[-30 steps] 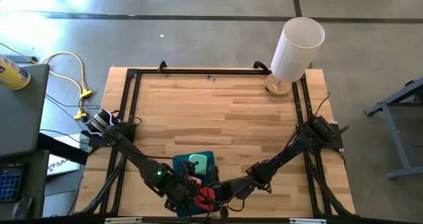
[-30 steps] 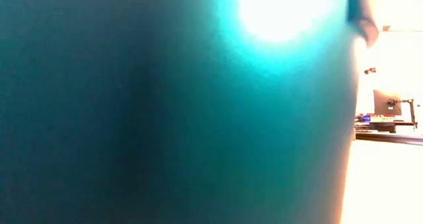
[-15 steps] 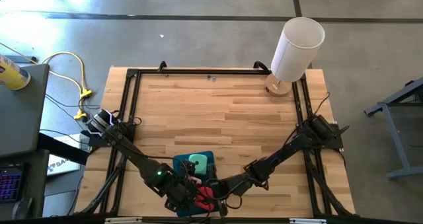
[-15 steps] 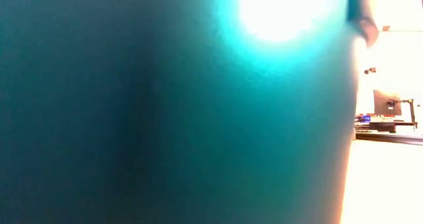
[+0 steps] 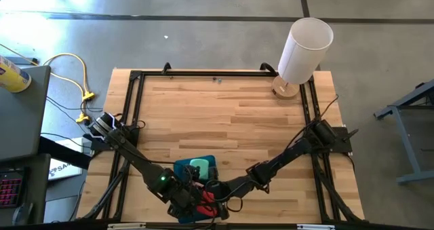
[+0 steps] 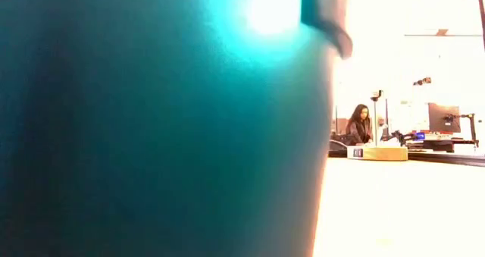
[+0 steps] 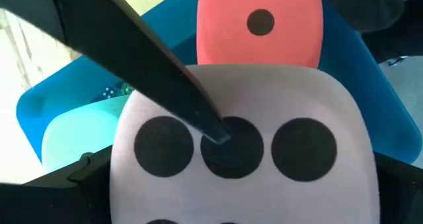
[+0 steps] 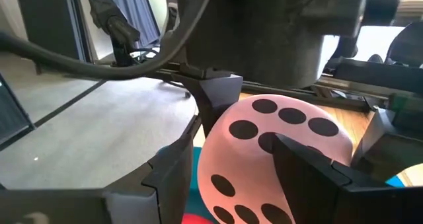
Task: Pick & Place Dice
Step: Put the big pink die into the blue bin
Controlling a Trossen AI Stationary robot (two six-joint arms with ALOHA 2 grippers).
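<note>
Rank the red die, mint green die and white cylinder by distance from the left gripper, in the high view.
1. Red die, beside the left gripper, front edge.
2. Mint green die, on the teal tray.
3. White cylinder, far right corner.

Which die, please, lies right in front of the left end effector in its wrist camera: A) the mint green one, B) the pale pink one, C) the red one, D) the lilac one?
B: in the left wrist view the pale pink die fills the foreground with a row of black dots facing the camera, while the red die lies behind it in the blue tray.
</note>
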